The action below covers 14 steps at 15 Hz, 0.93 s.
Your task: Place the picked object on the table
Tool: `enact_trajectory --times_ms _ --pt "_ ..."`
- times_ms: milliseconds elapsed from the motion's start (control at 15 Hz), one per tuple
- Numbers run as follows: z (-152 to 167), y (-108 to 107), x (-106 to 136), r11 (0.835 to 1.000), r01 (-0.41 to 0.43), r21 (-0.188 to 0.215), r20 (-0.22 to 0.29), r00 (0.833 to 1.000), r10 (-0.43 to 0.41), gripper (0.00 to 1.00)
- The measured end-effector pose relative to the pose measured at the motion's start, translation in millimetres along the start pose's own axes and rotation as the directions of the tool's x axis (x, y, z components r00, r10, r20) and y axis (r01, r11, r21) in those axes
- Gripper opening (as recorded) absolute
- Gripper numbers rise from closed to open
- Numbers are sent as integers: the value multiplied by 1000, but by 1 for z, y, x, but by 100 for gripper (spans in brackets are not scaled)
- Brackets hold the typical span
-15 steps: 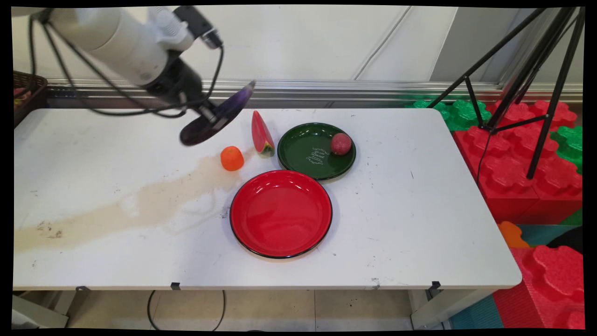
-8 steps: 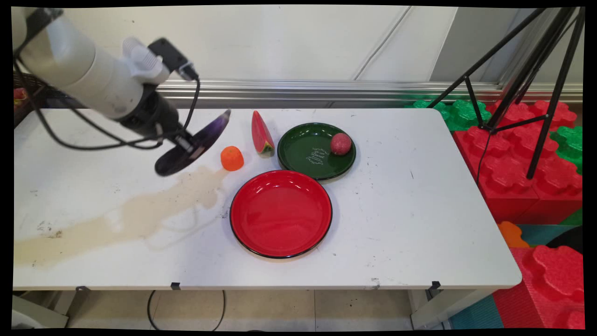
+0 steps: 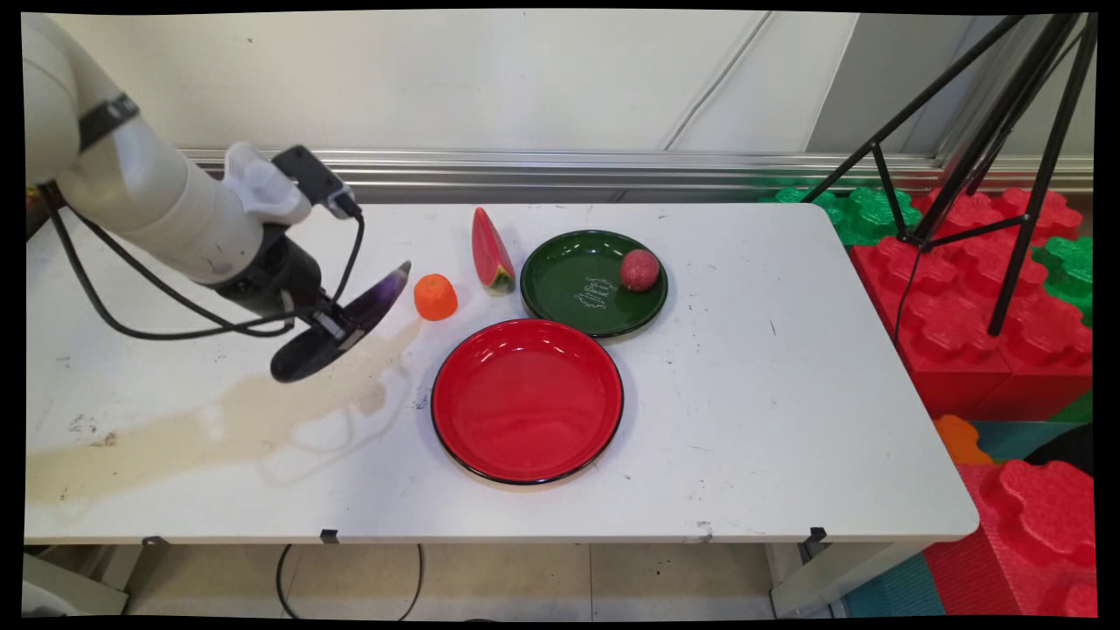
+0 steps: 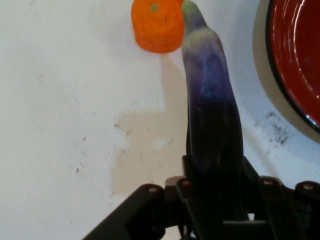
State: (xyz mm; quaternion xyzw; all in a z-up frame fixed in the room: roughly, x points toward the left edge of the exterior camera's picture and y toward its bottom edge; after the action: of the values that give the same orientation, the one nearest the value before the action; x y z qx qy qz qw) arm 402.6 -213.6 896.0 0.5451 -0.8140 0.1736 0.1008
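One eggplant in the gripper, clamped across its middle. It's long, dark purple, glossy, fading to a paler violet and a greenish tip in the hand view. It's tilted, tip up toward the orange, blunt dark end low over the table; can't tell if that end touches. It hangs over the left-centre of the table, above the upper end of the arm's tan shadow.

Around it: orange just beside the tip, watermelon slice behind that, green plate with a reddish ball on its right side, red plate in front of the green one.

Versus 1 s ago: arm has dropped and pulled left. Eggplant was high near the back edge, tip by the watermelon slice; now it's low, left of the orange. Grip unchanged. Orange, slice, both plates and ball haven't moved.
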Motion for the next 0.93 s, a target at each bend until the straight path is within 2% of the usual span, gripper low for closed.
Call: enact_trajectory --times_ms 267,933 --pt "27 3 -7 1000 21 -6 29 999 -21 0" --pt "75 12 -5 999 37 -32 45 998 -35 0"
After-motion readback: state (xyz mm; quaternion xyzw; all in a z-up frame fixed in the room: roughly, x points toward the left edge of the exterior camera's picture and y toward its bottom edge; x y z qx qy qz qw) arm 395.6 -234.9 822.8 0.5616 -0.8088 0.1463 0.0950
